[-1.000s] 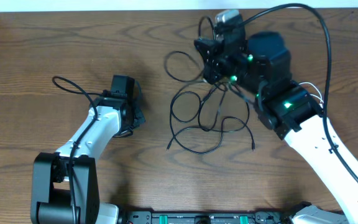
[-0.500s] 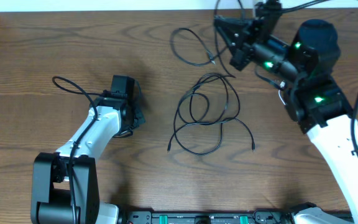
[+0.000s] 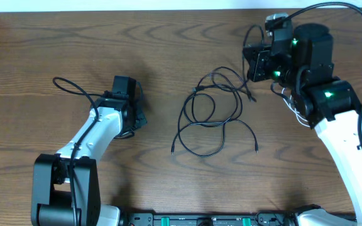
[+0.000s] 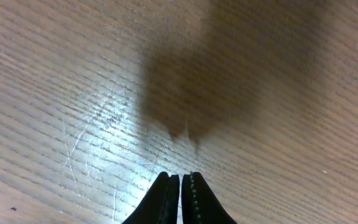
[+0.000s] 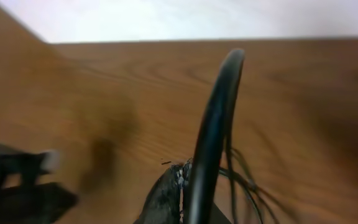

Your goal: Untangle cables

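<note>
Wide wooden counter (image 3: pixel 55 37) fills the view. The right arm (image 3: pixel 332 119) stands at the far right, the left arm (image 3: pixel 99 135) at the left. The cables (image 3: pixel 209 119), thin black loops, lie tangled mid-counter, with strands running toward the right pincer (image 5: pixel 179 174). It's clamped tight. Pinching a strand? Cannot tell. Left pincer (image 4: pixel 180 179) is squeezed narrow, holding nothing, over bare wood.
</note>
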You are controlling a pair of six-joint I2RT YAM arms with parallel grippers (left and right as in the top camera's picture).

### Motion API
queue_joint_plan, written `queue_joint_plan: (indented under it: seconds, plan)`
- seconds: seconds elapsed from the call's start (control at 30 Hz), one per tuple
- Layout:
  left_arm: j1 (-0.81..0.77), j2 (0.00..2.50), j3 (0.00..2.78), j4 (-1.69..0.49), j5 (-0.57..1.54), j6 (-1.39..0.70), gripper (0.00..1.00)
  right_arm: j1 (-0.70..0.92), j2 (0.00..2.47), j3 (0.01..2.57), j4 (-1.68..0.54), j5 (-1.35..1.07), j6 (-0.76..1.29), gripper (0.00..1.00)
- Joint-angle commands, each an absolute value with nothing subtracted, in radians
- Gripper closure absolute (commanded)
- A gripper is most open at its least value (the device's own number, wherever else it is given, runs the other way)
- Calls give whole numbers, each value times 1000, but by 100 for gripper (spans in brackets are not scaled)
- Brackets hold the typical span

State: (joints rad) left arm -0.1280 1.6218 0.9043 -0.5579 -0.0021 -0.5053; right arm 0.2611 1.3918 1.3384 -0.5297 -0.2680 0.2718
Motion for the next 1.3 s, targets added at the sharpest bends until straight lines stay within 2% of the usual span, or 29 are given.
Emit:
queue_joint_plan:
  seconds: [0.0, 0.5, 0.6, 0.7, 0.9, 0.97, 1.1, 1.17, 1.27]
  plan:
    - [-125, 1628, 893, -561, -7, -518, 90, 259, 1427, 1346, -565, -95, 246, 99]
    - [-125, 1628, 893, -561, -7, -518, 89, 259, 1632, 1346, -715, 73, 258, 90]
    - [-125, 1628, 893, -560, -7, -518, 90, 263, 1676, 1346, -723, 46, 278, 89]
    - [-125, 1628, 893, -560, -7, -518, 90, 276, 1718, 1346, -727, -88, 276, 88]
    - [-125, 1628, 893, -561, -7, -518, 90, 297, 1769, 1346, -773, -165, 277, 73]
    - [-125, 1628, 893, -560, -7, -518, 90, 309, 1784, 1346, -790, -172, 277, 59]
    - [-125, 1628, 893, -560, -7, -518, 90, 342, 1809, 1345, -814, -172, 276, 39]
    - [-125, 1628, 893, -560, -7, -518, 90, 362, 1822, 1345, -816, -172, 276, 33]
    - [-125, 1628, 893, -561, -7, -518, 90, 393, 1841, 1345, -816, -171, 276, 28]
